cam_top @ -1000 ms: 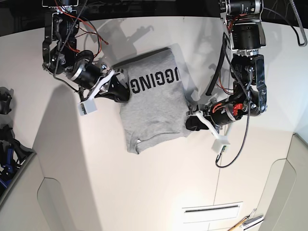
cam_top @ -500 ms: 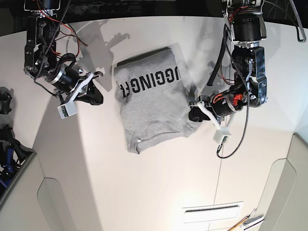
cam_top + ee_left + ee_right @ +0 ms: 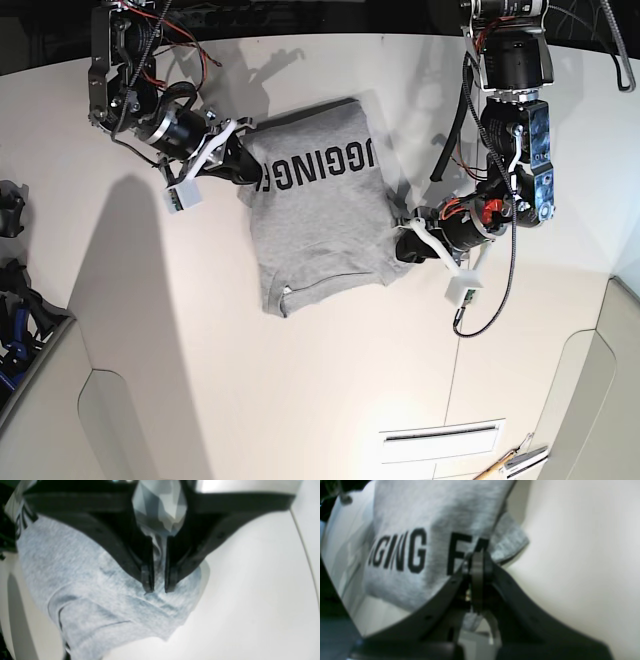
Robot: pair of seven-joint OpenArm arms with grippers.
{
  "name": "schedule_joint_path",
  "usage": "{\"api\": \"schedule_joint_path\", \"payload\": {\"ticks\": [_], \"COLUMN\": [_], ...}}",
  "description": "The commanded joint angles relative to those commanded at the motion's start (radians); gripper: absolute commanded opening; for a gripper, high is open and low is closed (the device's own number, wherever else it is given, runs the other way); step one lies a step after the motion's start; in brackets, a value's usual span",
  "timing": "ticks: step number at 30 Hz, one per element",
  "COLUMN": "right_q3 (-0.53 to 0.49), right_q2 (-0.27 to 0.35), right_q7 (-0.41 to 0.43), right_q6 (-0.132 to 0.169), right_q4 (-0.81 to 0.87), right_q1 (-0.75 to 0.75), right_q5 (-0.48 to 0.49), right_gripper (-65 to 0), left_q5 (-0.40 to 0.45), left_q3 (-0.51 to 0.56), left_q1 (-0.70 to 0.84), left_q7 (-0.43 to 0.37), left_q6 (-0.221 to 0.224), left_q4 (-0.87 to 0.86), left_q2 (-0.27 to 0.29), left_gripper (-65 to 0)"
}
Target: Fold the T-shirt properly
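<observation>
Base view, going left to right: dark equipment (image 3: 14,300) lined the left edge of the white tabletop (image 3: 330,400). The right hand (image 3: 250,172) reached in from the upper left corner of the tabletop, its tips beside the left border of the grey T-shirt (image 3: 325,220). In the right wrist view its black fingers were pressed together, over the shirt's lettered part; whether any cloth was caught between them could not be told. The T-shirt lay folded into a compact, uneven bundle, nearer the tabletop's far edge than its near one, with bold black letters running across its upper part and a curved fold along its lower end. In the right wrist view, a small flap of cloth stuck out past the main panel. The left hand (image 3: 405,248) came from the upper right corner and met the shirt's lower right side. Its fingers, seen in the left wrist view, stood slightly apart over rumpled grey fabric; a firm grip could not be made out. Slim tools (image 3: 515,458) lay at the near edge, toward the tabletop's right corner.
</observation>
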Motion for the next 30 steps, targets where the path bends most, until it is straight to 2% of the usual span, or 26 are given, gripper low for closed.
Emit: {"api": "schedule_joint_path", "payload": {"ticks": [5,8,11,15,16,19,20,26,30], "right_q3": [-0.086,-0.091,-0.043,0.068,0.088,0.119,0.121,0.121,0.12], "right_q2": [0.0,0.001,0.001,0.015,0.03,0.1,0.13,0.293,0.402], "right_q7": [0.004,0.011,0.012,-0.019,-0.035,-0.071,-0.077,-0.121,-0.148], "right_q6": [0.0,0.0,0.0,0.006,0.009,0.009,0.009,0.012,0.012], "right_q4": [0.0,0.001,0.002,0.014,0.025,0.073,0.096,0.247,0.28], "right_q1": [-0.034,-0.03,-0.03,-0.03,-0.032,-0.053,-0.07,-0.243,-0.356], "right_q5": [0.034,0.031,0.025,0.034,0.042,0.094,0.115,0.213,0.31], "right_gripper": [-65.0,-65.0,-65.0,-65.0,-65.0,-65.0,-65.0,-65.0,-65.0], "left_q5": [-0.001,-0.015,-0.02,-0.07,-0.076,-0.076,-0.077,-0.177,-0.216], "left_q3": [0.0,0.0,-0.002,-0.002,-0.002,-0.013,-0.03,-0.227,-0.277], "left_q1": [-0.001,-0.003,0.001,0.05,0.074,0.161,0.198,0.478,0.699], "left_q7": [0.0,0.002,0.031,0.085,0.087,0.086,0.087,0.113,0.147], "left_q6": [0.002,0.011,0.011,0.012,0.014,0.063,0.064,0.058,0.013], "left_q4": [0.0,0.007,0.061,0.199,0.234,0.323,0.352,0.554,0.674], "left_q2": [0.0,-0.002,-0.021,-0.076,-0.09,-0.117,-0.117,-0.116,-0.116], "left_gripper": [-56.6,-56.6,-56.6,-56.6,-56.6,-56.6,-56.6,-56.6,-56.6]}}
